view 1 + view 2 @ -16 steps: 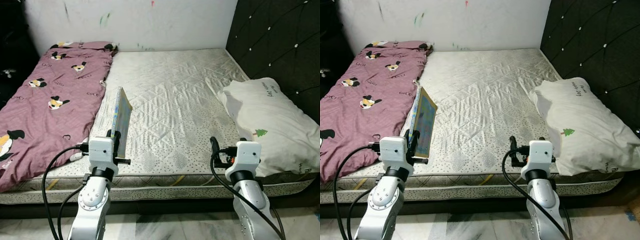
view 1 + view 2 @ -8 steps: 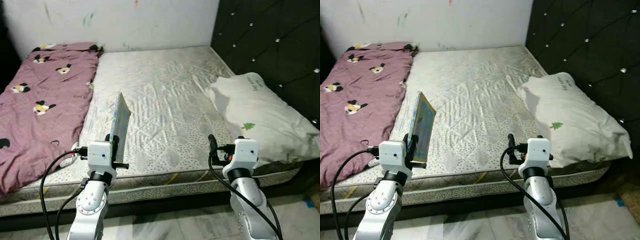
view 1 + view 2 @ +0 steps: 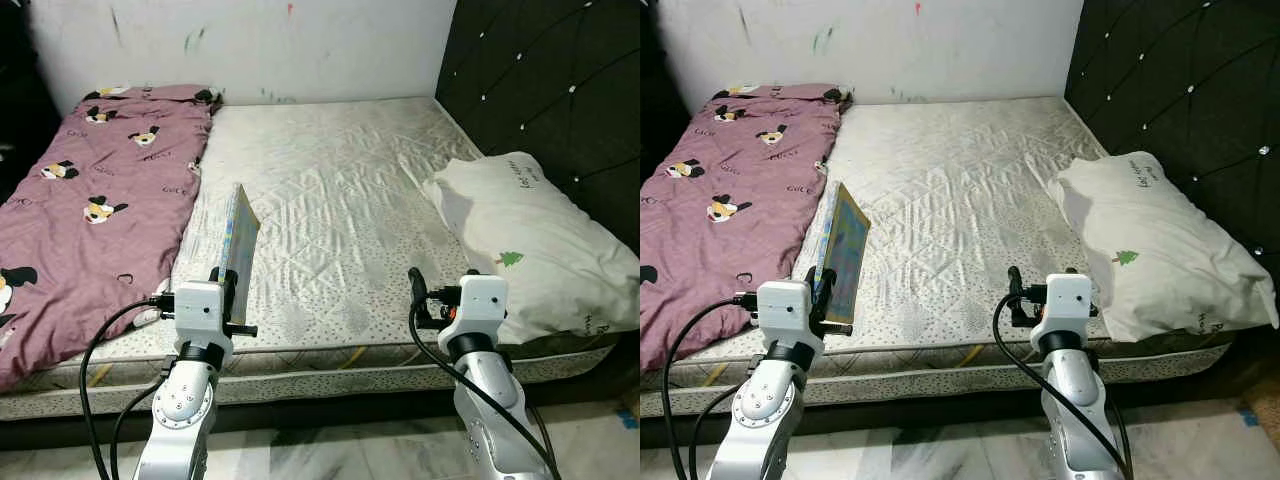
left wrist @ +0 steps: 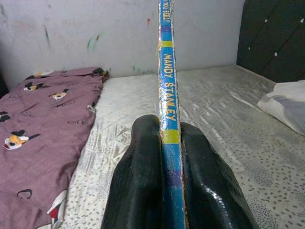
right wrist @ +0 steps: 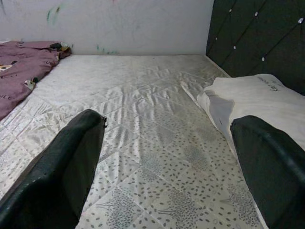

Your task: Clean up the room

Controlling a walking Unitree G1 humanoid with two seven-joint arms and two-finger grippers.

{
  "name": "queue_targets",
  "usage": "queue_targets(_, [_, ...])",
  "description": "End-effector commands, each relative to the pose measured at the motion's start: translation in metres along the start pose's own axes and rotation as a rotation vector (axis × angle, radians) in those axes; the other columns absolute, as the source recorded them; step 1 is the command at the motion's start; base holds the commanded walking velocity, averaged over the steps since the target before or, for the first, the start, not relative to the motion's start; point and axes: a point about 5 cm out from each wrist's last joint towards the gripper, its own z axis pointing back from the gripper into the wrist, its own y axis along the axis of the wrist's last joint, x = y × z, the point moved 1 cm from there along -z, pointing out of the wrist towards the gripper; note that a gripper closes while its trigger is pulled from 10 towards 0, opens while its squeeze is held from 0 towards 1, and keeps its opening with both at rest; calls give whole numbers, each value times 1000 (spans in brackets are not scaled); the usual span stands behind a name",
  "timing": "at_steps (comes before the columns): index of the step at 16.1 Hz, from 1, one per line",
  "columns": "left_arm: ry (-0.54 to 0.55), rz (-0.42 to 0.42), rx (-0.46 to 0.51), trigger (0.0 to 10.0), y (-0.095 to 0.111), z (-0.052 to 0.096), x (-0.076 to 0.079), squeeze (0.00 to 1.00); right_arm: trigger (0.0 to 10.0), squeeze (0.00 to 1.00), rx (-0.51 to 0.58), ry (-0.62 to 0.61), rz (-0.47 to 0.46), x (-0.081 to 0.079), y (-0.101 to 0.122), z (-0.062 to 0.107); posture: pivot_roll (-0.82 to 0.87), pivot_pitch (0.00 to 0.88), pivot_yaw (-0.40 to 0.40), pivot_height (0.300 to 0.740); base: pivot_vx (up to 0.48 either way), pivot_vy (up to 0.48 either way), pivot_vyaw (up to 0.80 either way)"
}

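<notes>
Blue-spined book (image 3: 240, 240): thin, large-format, held upright on edge, spine toward the robot, cover colourful and tilted slightly away to the right. The spine carries yellow bands and printed lettering, legible in part in the left wrist view. Position: above the near edge of the bed (image 3: 330, 180), just right of the quilt's border.

Left tool (image 4: 164, 157): two black fingers (image 4: 138, 162) pressed against either side of the book's lower spine, pinching it. Silver arm rises from the lower left of the head views.

Right tool (image 5: 167, 157): black fingers (image 5: 71, 152) spread wide apart, nothing between them; held level in front of the near edge of the mattress, pointing across the bed toward the wall. Black cable loops from its wrist.

Bed: white quilted mattress with a speckled leaf pattern toward the near edge, wrinkled across the middle.

Quilt (image 3: 90, 190): mauve-pink fabric with cartoon dog heads, spread flat over the left part of the bed, reaching the far wall.

Pillow (image 3: 530, 240): white, with a small green tree print and dark script, lying on the right side of the bed against the headboard.

Headboard (image 3: 550, 80): black, tufted, studded with shiny buttons.

Wall (image 3: 300, 40): white, with coloured scribble marks.
</notes>
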Motion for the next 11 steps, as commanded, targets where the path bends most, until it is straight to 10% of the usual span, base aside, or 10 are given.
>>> queue_targets(1, [9, -5, 44, 10000, 9, -2, -1, 0, 10000, 0, 9, 21, 2, -4, 3, -4, -40, 0, 8, 740, 0, 0, 0])
queue_targets(11, [-49, 66, 70, 10000, 13, 0, 7, 0, 10000, 0, 8, 35, 15, -3, 4, -6, -46, 1, -4, 740, 139, 0, 0])
